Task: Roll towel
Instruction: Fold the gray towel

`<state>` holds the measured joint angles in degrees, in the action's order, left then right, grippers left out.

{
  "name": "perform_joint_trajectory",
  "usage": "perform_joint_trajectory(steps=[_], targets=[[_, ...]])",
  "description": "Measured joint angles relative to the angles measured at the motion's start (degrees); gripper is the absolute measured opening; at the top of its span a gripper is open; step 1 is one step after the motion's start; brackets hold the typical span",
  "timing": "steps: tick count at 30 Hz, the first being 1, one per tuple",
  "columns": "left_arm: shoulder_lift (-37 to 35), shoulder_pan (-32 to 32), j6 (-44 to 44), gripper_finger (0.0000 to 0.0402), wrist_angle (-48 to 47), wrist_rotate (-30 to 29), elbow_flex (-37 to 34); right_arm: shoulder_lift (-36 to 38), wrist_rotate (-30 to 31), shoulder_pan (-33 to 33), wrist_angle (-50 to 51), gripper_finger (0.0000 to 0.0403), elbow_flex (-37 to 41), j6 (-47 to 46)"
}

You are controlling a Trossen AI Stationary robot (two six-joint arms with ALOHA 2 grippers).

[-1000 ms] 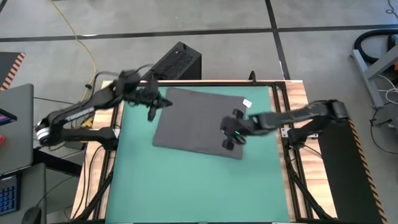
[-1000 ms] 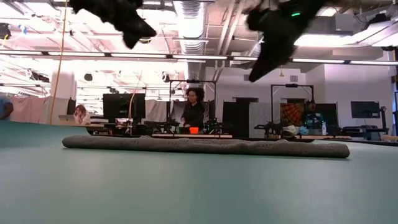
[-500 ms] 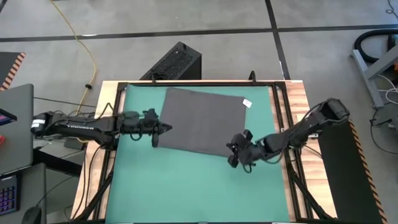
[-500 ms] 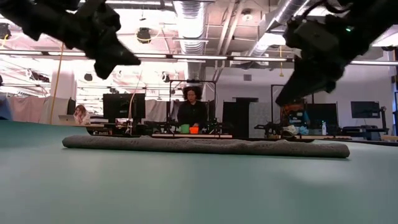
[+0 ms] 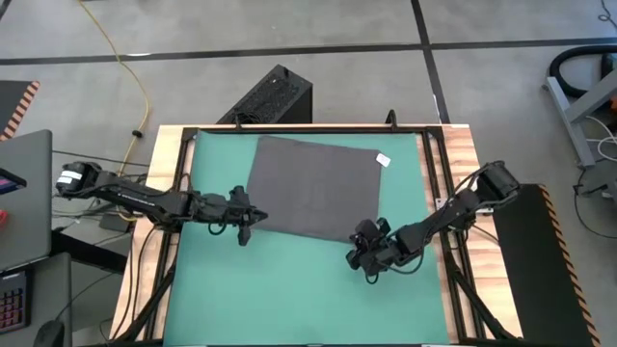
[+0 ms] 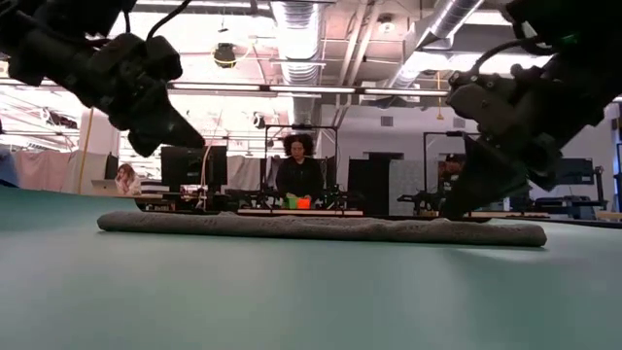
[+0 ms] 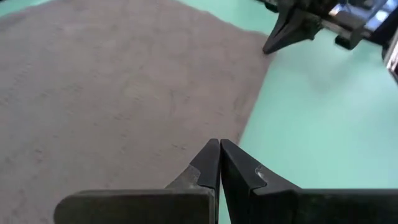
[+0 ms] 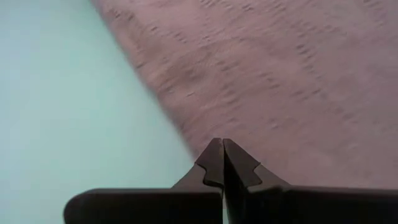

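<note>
The dark grey towel (image 5: pixel 313 188) lies spread flat and unrolled on the green mat (image 5: pixel 289 289) that covers the desk (image 5: pixel 461 145), toward its far side, with its small white tag (image 5: pixel 383 160) at the far right corner. The left gripper (image 5: pixel 253 215) hovers above the towel's near left corner, its jaws pressed together with nothing between them. The right gripper (image 5: pixel 362 247) is down just off the near right corner, its jaws likewise pressed tight and empty, while across the room a person (image 6: pixel 297 173) stands behind a bench.
</note>
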<state>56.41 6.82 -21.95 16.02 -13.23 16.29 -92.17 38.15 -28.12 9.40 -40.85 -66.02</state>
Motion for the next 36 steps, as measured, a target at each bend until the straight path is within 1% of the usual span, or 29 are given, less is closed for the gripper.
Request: perform_joint_trajectory(steps=[2,6,9,13,16,22,25,30,33,36], targets=[[1.65,2.07,-0.73,0.0000,-0.59,-2.15,0.02,-1.40,-0.29,-0.66,0.29,0.0014,-0.70,-0.69],[5.54,5.23,-1.71,0.0000,-2.16,-8.98,-0.02,-3.39,-0.48,-1.64,0.34,0.0014,-1.32,-3.87],[8.38,5.96,-1.98,0.0000,-1.95,-10.69,-0.02,-3.81,-0.47,-2.53,1.03,0.0014,-1.30,-6.30],[11.20,5.93,-4.17,0.0000,-2.44,-12.99,-0.02,-3.77,-0.70,-3.43,1.08,0.0014,-1.30,-6.60],[13.76,6.15,-6.17,0.0000,-3.97,-13.44,-0.02,-3.73,-0.72,-3.91,1.26,0.0014,-1.30,-7.53],[17.59,7.65,-10.92,0.0000,-3.64,-14.40,-0.02,-3.73,-0.71,-5.02,2.79,0.0014,-1.30,-9.90],[19.09,9.10,-12.51,0.0000,-3.59,-14.46,-0.02,-3.14,0.98,-5.72,2.85,0.0014,-1.87,-10.29],[21.15,11.01,-16.04,0.0000,-3.01,-14.99,0.04,-1.21,5.28,-5.48,5.43,0.0014,-6.28,-3.54],[21.90,11.61,-17.09,0.0000,-2.61,-15.21,0.07,-1.74,5.66,-3.39,7.34,0.0014,-6.94,-0.21],[22.05,11.79,-17.55,0.0000,-2.55,-15.04,0.09,-3.25,5.80,-1.11,9.62,0.0014,-6.87,-0.10]])
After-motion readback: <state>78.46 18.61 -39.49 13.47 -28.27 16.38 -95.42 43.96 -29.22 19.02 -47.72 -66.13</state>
